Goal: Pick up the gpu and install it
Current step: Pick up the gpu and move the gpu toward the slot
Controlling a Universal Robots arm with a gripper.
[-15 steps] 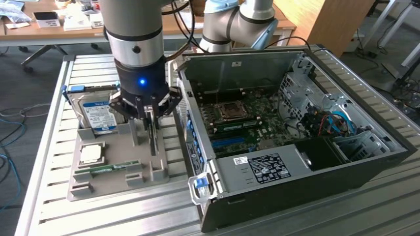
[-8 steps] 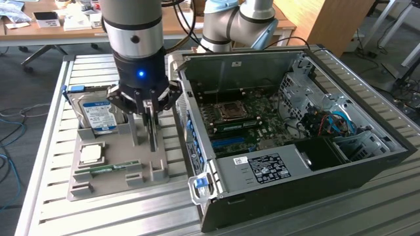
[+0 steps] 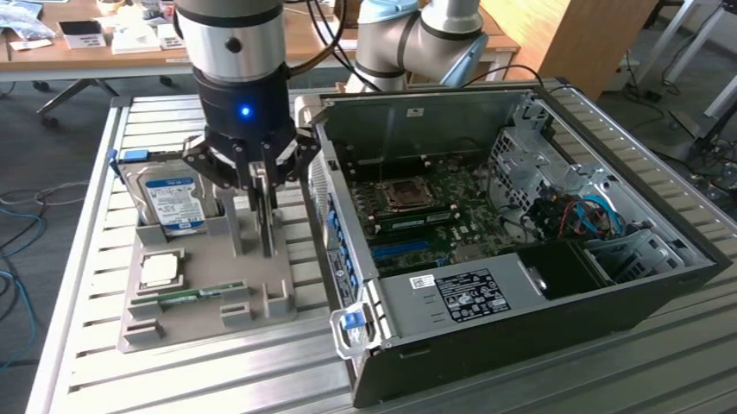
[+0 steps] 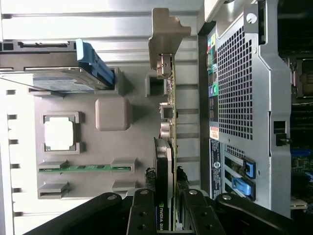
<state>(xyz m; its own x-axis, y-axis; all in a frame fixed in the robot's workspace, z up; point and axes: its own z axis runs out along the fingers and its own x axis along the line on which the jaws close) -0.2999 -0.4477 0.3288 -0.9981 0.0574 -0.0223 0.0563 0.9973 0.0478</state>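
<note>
— Fingers of our gripper [image 4: 166,195] squeeze the gpu [image 4: 164,161] from both sides.
— Why does it stand on its edge?
— We think the gray holder [image 3: 207,269] props it up so we can pinch it. In the exterior view, the open computer case [image 3: 553,338] sits at three o'clock, the hard drive [image 3: 173,203] at nine.

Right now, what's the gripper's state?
Gripper: closed on the gpu, which stands on edge over the grey parts tray.
</note>
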